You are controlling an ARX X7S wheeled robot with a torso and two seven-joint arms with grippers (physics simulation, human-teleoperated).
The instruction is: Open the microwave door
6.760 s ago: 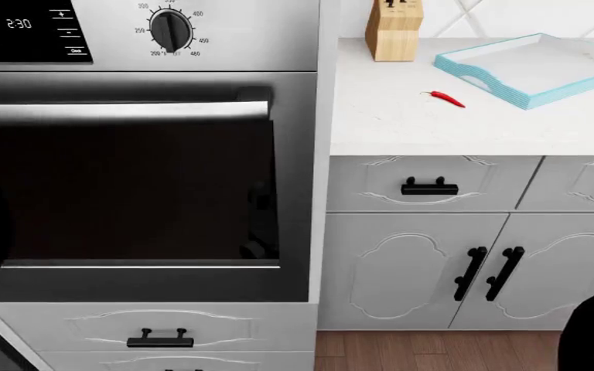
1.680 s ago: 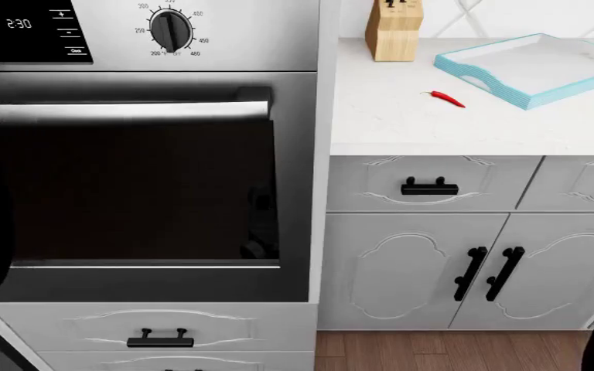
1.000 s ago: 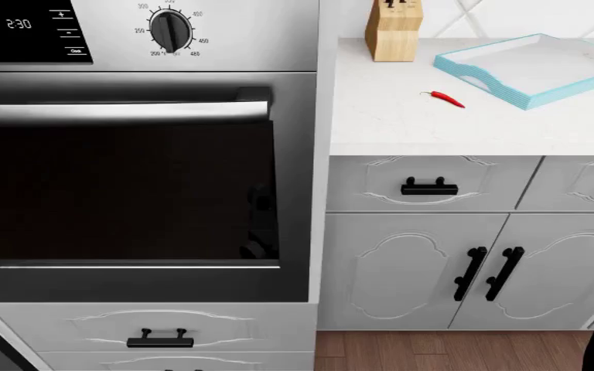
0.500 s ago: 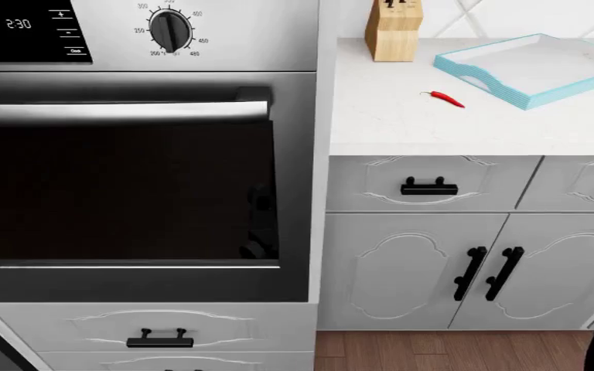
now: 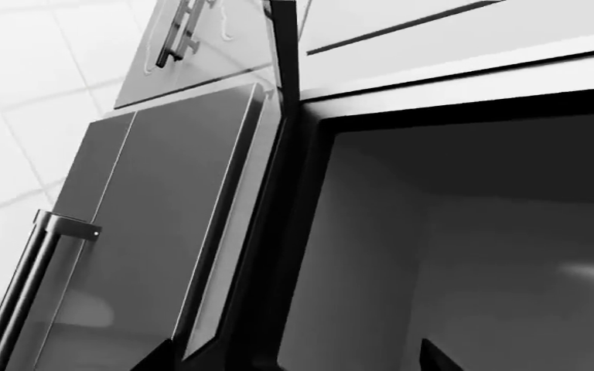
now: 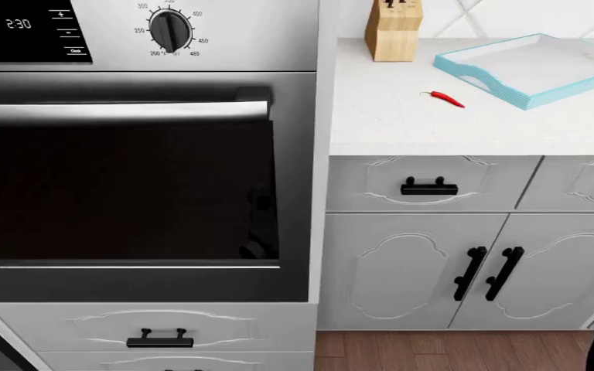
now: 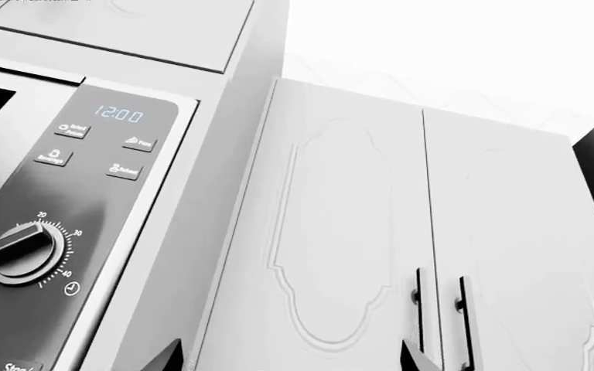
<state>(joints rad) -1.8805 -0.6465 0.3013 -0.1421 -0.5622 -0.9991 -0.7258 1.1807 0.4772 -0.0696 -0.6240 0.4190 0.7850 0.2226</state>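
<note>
microwave door (image 5: 148,255) swung open (steel-grey), dark cavity (image 5: 483,255)

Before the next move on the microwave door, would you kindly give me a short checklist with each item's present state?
1. Microwave door swung off the cavity: ok, open.
2. Door handle free of any grip: ok.
3. Left gripper holding nothing: ok, open, only its tips show.
4. Right gripper clear of the control panel: ok, apart.
5. Door fully open: cannot tell.
</note>
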